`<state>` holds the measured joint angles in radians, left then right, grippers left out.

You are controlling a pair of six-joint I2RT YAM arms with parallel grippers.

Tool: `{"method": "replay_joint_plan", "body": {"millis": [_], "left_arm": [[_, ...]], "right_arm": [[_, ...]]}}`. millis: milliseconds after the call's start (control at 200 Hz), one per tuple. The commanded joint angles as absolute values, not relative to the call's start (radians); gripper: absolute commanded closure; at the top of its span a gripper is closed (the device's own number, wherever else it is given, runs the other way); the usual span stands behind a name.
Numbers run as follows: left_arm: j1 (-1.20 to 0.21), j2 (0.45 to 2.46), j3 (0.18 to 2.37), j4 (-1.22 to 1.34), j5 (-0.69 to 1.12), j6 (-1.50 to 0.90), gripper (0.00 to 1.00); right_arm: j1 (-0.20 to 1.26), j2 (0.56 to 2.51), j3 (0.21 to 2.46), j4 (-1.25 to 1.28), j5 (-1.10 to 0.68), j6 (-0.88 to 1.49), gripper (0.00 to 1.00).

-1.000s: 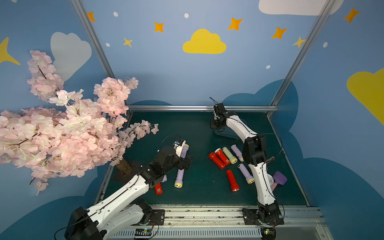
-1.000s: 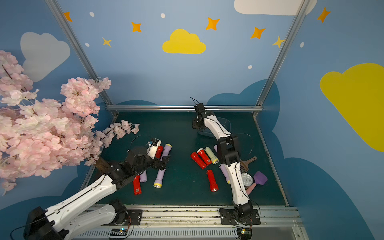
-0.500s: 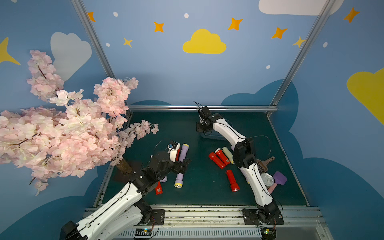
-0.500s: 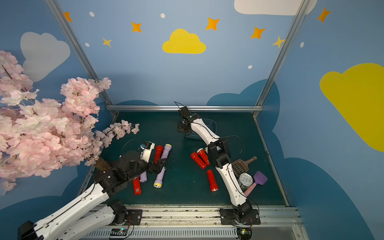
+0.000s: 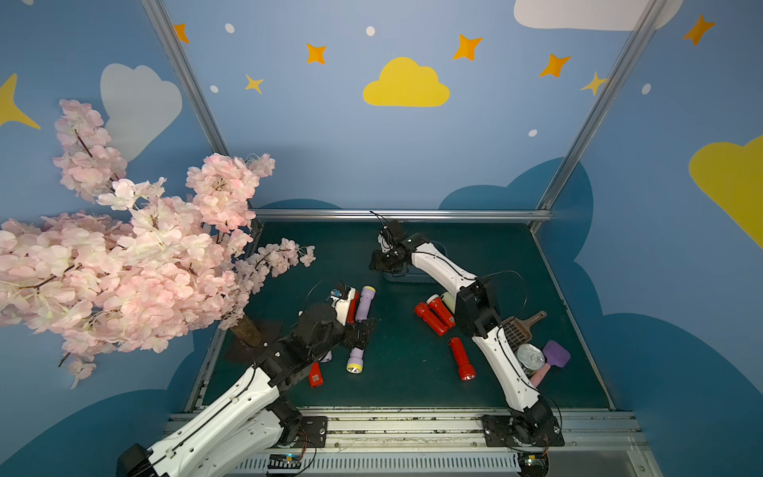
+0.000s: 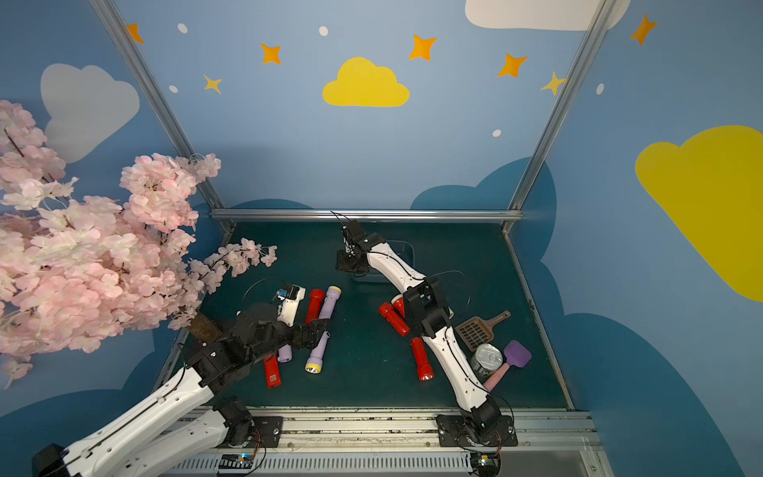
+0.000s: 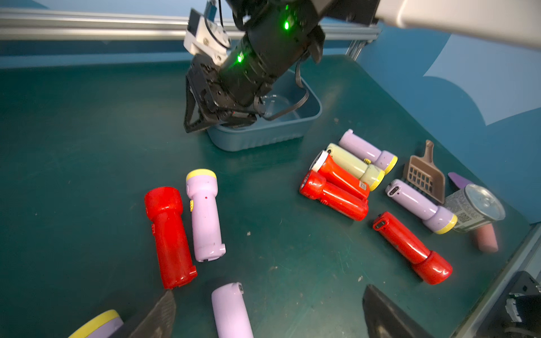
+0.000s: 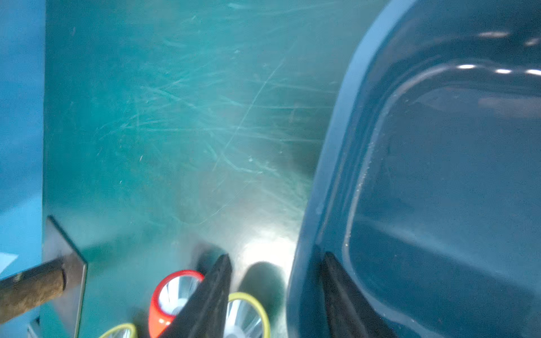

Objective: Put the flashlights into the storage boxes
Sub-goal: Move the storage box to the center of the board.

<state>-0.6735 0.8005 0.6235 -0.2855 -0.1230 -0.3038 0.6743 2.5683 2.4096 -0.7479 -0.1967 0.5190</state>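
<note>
The dark blue-grey storage box stands empty at the back of the green table. My right gripper is open astride the box's left wall, one finger inside and one outside, with a gap showing. Flashlights lie loose: two red ones, a pale yellow one, lilac ones and a red one to the right; a red and a lilac in the middle. My left gripper is wide open over another lilac flashlight.
A brown slotted scoop, a silver tin can and a purple-headed tool with a pink handle sit at the right edge. The blossom tree with its trunk overhangs the left side. A red flashlight lies by my left arm.
My right gripper has swung left and nearer from the back, the storage box sliding left with it, and its jaws have parted. The left arm has drawn back slightly.
</note>
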Motion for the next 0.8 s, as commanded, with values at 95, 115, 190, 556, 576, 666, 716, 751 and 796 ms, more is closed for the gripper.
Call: {"method": "replay_joint_plan", "body": {"millis": [95, 115, 190, 556, 576, 666, 716, 751, 796], "left_arm": [[-0.676, 0.868, 0.699, -0.314, -0.095, -0.309, 0.01], [-0.676, 0.877, 0.705, -0.314, -0.094, -0.31, 0.01], [-0.676, 0.908, 0.728, -0.317, -0.091, -0.304, 0.01], [-0.683, 1.135, 0.841, -0.255, -0.057, -0.279, 0.01], [-0.683, 1.154, 0.849, -0.251, -0.054, -0.279, 0.01], [-0.684, 1.24, 0.893, -0.234, -0.046, -0.277, 0.01], [-0.683, 1.292, 0.926, -0.234, -0.04, -0.274, 0.01], [-0.684, 1.33, 0.955, -0.244, -0.036, -0.273, 0.01], [-0.684, 1.378, 0.993, -0.262, -0.034, -0.274, 0.01]], "right_arm": [[0.637, 2.347, 2.251, -0.735, -0.142, 0.442, 0.46], [0.628, 2.326, 2.224, -0.73, -0.135, 0.439, 0.46], [0.587, 2.245, 2.1, -0.699, -0.124, 0.433, 0.46], [0.341, 2.006, 1.639, -0.529, -0.161, 0.436, 0.44], [0.334, 2.007, 1.634, -0.53, -0.166, 0.436, 0.44], [0.316, 2.005, 1.606, -0.532, -0.171, 0.433, 0.45], [0.313, 1.999, 1.587, -0.535, -0.158, 0.423, 0.45], [0.313, 1.992, 1.575, -0.542, -0.145, 0.414, 0.45], [0.313, 1.976, 1.556, -0.557, -0.122, 0.403, 0.45]]}}
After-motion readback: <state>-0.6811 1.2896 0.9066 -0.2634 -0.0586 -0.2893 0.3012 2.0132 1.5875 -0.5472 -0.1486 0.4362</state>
